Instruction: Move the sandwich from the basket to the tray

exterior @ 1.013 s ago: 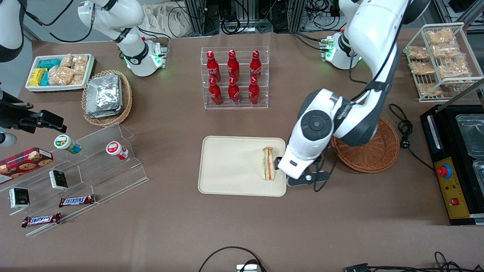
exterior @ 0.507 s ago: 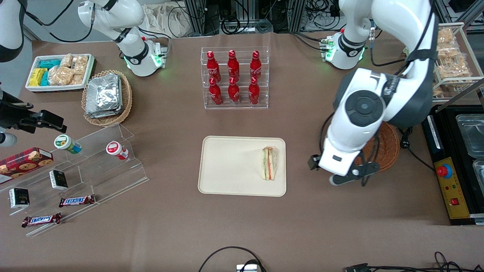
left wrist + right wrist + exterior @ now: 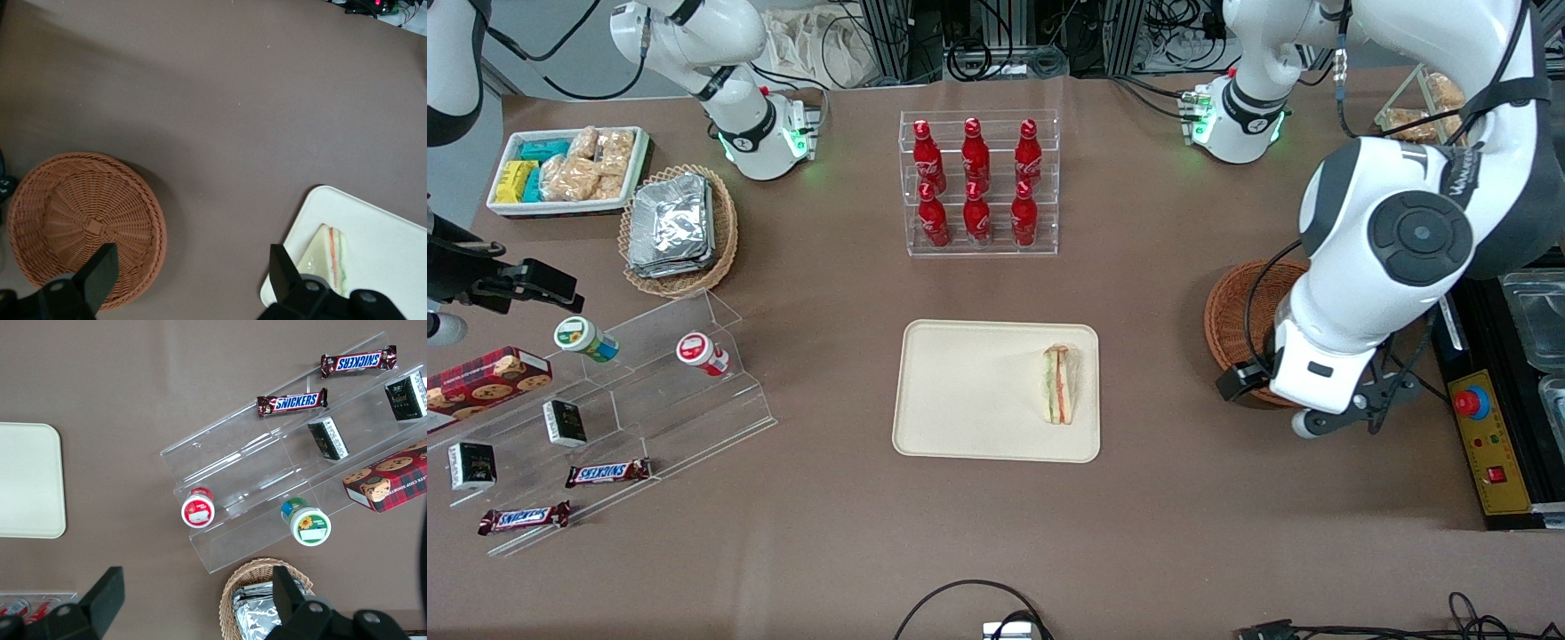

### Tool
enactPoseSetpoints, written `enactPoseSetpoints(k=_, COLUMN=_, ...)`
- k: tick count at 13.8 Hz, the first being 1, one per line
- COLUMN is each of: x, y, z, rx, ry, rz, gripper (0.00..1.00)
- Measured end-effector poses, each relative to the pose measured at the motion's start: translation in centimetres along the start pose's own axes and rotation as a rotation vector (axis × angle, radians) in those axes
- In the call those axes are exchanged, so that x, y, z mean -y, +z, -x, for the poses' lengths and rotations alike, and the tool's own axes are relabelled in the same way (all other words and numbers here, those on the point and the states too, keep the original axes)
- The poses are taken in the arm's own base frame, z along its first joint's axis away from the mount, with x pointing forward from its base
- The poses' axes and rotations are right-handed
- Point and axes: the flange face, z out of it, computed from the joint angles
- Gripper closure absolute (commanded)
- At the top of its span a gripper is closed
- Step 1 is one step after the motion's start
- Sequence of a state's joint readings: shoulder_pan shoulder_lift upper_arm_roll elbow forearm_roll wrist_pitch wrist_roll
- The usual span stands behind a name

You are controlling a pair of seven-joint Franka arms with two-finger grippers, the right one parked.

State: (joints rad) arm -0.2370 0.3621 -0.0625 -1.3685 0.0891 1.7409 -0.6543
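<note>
Resting on the tray (image 3: 960,391), the sandwich (image 3: 1059,384) is standing on edge near the tray edge that faces the basket (image 3: 1232,322), cut edge with its orange-red and green layers showing; the placing step looks done. Basket is sitting empty on the tabletop (image 3: 996,533), well apart from the tray, toward the working arm's end. Left arm's pincer (image 3: 190,280) is hanging over bare tabletop between basket (image 3: 83,227) and tray (image 3: 387,247), above the level of both, fingers (image 3: 100,272) spread wide apart and gripping nothing. In the wrist view the sandwich (image 3: 323,257) is sitting just inside the tray rim, clear of the pincer. My read: this is the clearing-off phase after release, with nothing left to carry. Next move is probably only parking the arm away from the tray, staying high enough not to clip the basket rim or nudge the tray. Sandwich seems stable, not overhanging the rim.
</note>
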Motion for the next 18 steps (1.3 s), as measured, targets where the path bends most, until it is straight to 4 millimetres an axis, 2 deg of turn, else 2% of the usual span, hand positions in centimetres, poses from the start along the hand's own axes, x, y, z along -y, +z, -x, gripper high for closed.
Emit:
enactPoseSetpoints(k=3, x=4.2, y=-2.3, z=-1.0, rx=0.026, ry=0.068, rz=0.018, gripper=0.00)
enactPoseSetpoints(k=6, x=8.2, y=-4.4, z=-1.0, rx=0.016, ry=0.102, rz=0.024, gripper=0.00)
enactPoseSetpoints(k=15, x=18.2, y=-11.0, z=2.5, rx=0.039, ry=0.386, rz=0.033, gripper=0.00)
enactPoseSetpoints(k=18, x=19.8, y=-12.7, z=3.5, rx=0.033, ry=0.400, rz=0.050, gripper=0.00)
